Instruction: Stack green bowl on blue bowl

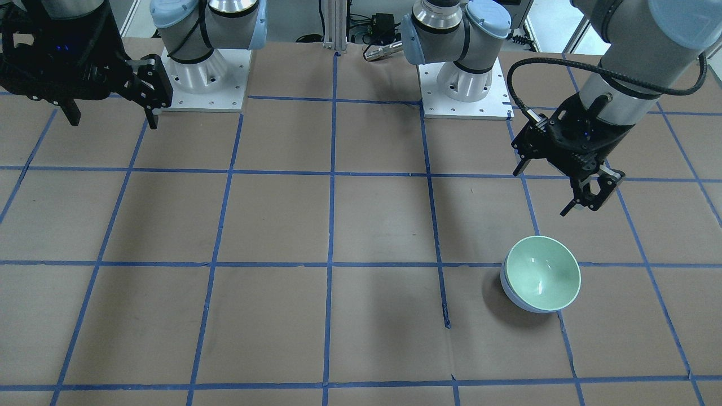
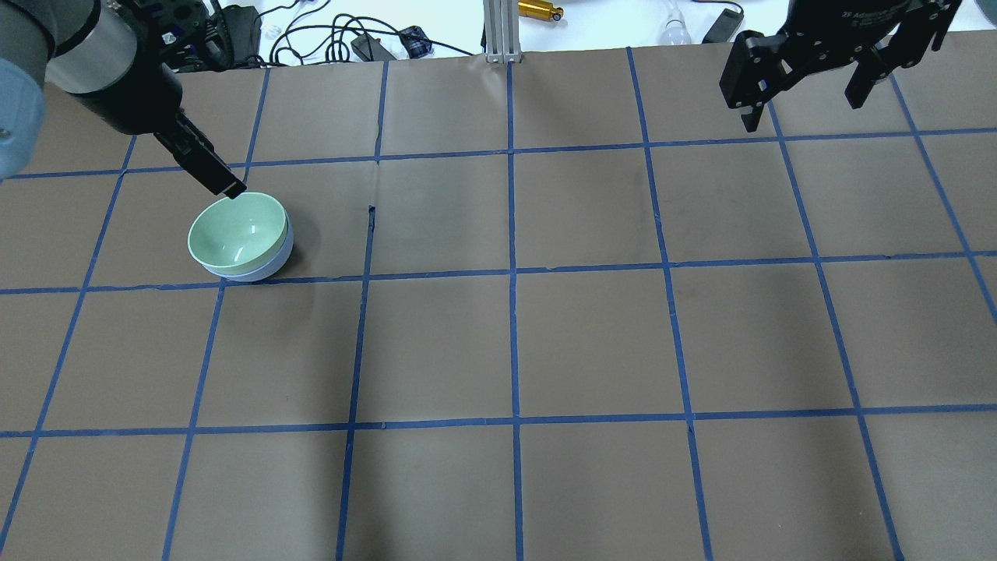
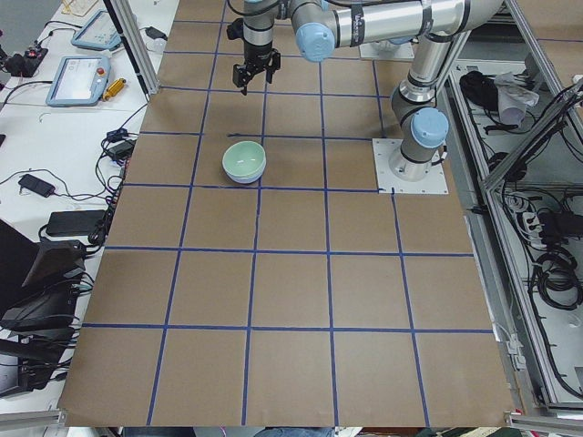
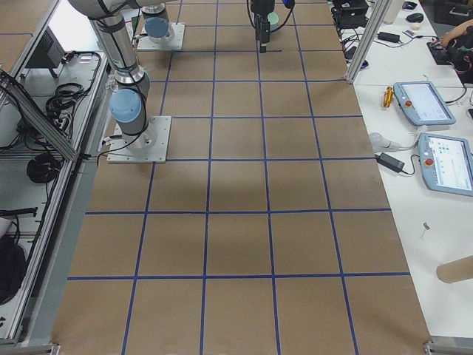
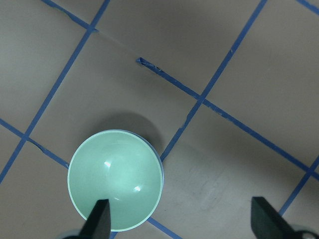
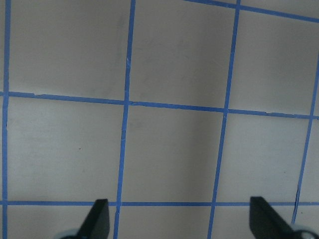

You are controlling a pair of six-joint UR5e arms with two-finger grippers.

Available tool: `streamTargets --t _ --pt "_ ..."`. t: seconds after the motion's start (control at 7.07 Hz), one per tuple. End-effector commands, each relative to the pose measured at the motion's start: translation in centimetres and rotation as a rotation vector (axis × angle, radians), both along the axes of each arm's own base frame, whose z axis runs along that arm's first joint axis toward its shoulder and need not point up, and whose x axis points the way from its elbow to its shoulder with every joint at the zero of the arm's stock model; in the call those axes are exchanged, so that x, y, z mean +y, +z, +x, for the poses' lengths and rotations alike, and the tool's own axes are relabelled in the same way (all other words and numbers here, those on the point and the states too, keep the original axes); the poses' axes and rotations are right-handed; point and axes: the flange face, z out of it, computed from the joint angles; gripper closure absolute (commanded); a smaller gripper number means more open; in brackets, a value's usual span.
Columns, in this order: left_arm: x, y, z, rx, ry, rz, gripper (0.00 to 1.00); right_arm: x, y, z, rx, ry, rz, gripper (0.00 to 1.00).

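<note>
The green bowl (image 1: 544,270) sits nested inside the blue bowl (image 1: 509,293), upright on the table; only the blue bowl's whitish outside shows beneath it. In the overhead view the green bowl (image 2: 234,230) lies at the left, with the blue bowl (image 2: 279,259) showing under its edge. My left gripper (image 1: 581,207) is open and empty, hanging above and just behind the bowls. In the left wrist view the green bowl (image 5: 115,179) lies below the open left gripper (image 5: 182,221), under its left finger. My right gripper (image 1: 113,119) is open and empty, raised far off on the other side of the table.
The table (image 2: 514,351) is covered in brown paper with a blue tape grid. A torn strip of tape (image 1: 445,316) lies near the bowls. The two arm bases (image 1: 203,73) stand at the robot's edge. Cables and a metal post (image 2: 498,31) line the far edge.
</note>
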Motion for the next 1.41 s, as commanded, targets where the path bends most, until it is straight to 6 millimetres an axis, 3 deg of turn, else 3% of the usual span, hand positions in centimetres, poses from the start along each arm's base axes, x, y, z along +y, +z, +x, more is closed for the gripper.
streamTargets --t 0.0,0.57,0.85,1.27 --pt "1.3 0.7 -2.1 0.024 0.286 0.034 0.0 0.0 0.0 0.0 0.0 0.0 0.0 0.0" --pt "4.3 1.5 -6.8 -0.023 0.797 0.105 0.0 0.0 0.0 0.0 0.0 0.0 0.0 0.0" --pt "5.5 3.0 -6.9 -0.015 0.81 0.099 0.0 0.0 0.0 0.0 0.0 0.0 0.0 0.0" --pt "5.7 3.1 -6.8 -0.019 0.811 0.093 0.0 0.0 0.0 0.0 0.0 0.0 0.0 0.0"
